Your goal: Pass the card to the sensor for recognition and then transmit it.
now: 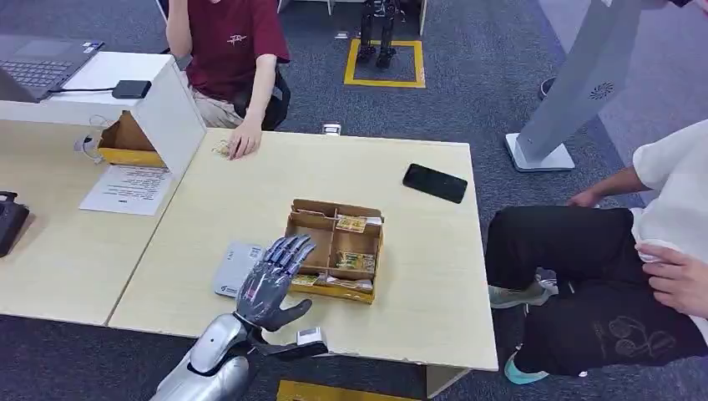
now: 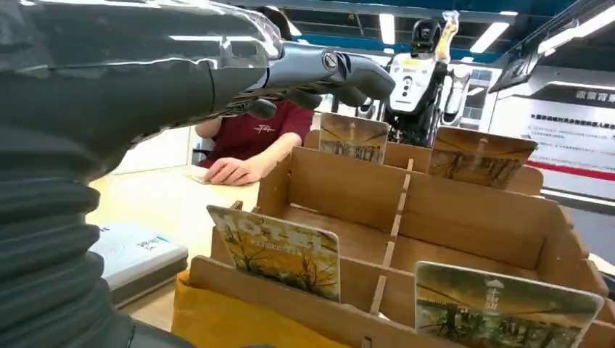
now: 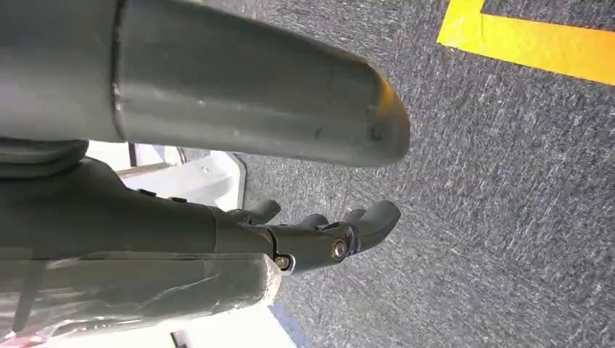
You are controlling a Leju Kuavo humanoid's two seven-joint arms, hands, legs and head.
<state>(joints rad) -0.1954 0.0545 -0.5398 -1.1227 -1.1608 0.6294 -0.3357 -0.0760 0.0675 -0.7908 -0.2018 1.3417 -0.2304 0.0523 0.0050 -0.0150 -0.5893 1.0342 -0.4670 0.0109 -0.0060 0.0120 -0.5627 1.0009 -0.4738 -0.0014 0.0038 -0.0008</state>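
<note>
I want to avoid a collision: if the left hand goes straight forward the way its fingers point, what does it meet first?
Most likely the cardboard box with its standing cards: the left hand points at the box's near-left corner. Its height above them is unclear.

The left robot hand (image 1: pixel 274 280) reaches forward, fingers spread and empty; the right robot hand (image 3: pixel 319 235) hangs open with fingers extended.

Four cards (image 2: pixel 279 250), one box (image 1: pixel 313 224), one phone (image 1: pixel 434 182)

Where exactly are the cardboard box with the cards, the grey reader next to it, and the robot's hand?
cardboard box (image 1: pixel 311 222): head view, on its far-left compartment wall.
grey reader (image 1: pixel 230 269): head view, on its bare top face.
left hand (image 1: pixel 271 280): head view, on the back of the hand.
</note>
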